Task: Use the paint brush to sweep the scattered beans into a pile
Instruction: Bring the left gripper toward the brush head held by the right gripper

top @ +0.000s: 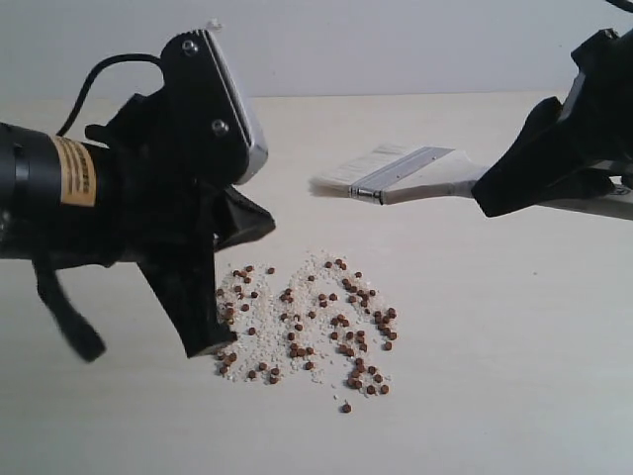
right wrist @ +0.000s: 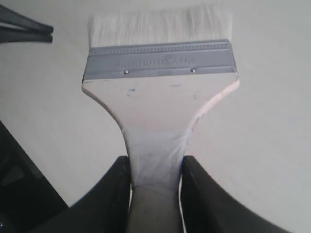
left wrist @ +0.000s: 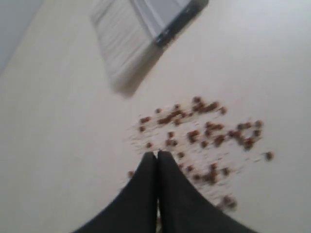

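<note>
The beans point(top: 316, 322) lie spread over a patch of whitish crumbs in the middle of the table, and they show blurred in the left wrist view point(left wrist: 204, 138). The paint brush point(top: 396, 173) hangs above the table behind the patch, bristles pointing left. My right gripper point(top: 495, 198) is shut on its taped handle point(right wrist: 155, 160), with ferrule and bristles point(right wrist: 160, 24) ahead of the fingers. My left gripper point(top: 213, 341) is shut with nothing in it, its tips point(left wrist: 158, 155) at the left edge of the patch.
The pale table point(top: 495, 396) runs to a light wall at the back. The left arm's black body and cable point(top: 99, 74) fill the left of the exterior view. The left gripper's tips also show at a corner of the right wrist view point(right wrist: 29, 31).
</note>
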`<state>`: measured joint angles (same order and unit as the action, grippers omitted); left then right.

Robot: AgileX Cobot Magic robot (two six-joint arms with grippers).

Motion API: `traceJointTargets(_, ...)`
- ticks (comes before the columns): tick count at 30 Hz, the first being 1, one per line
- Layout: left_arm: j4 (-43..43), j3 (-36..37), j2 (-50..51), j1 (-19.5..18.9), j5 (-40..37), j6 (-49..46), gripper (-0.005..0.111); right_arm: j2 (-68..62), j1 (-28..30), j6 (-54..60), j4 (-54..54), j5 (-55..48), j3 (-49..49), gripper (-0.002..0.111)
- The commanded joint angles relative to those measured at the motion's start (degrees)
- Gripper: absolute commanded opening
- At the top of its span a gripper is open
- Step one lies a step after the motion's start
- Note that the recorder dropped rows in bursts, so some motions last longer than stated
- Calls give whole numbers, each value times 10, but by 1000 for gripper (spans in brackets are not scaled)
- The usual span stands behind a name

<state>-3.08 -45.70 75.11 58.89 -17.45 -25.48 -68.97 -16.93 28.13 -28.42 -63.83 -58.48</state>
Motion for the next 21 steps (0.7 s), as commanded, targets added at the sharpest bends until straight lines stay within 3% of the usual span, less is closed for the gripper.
traceJointTargets(1,-535,2,15,5,-52,454,0,1,-1,7,0,3,3,0)
traceJointTargets(3,-737,2,26,13,-133,647,0,1,-1,7,0,3,3,0)
traceJointTargets(5,-843,2,31,30,-211,755,0,1,-1,5,0,3,3,0)
traceJointTargets(7,-864,2,30,57,-232,787,0,1,-1,5,0,8,3,0)
traceJointTargets(12,-851,2,29,160,-192,740,3,1,-1,6,0,13,3,0)
traceJointTargets(14,-848,5,29,202,-201,681,12,1,-1,6,0,13,3,0)
traceJointTargets(16,-848,6,29,232,-208,662,31,1,-1,6,0,13,3,0)
traceJointTargets(19,-846,6,29,245,-200,664,68,1,-1,6,0,13,3,0)
traceJointTargets(21,-848,6,29,245,-180,683,82,1,-1,6,0,13,3,0)
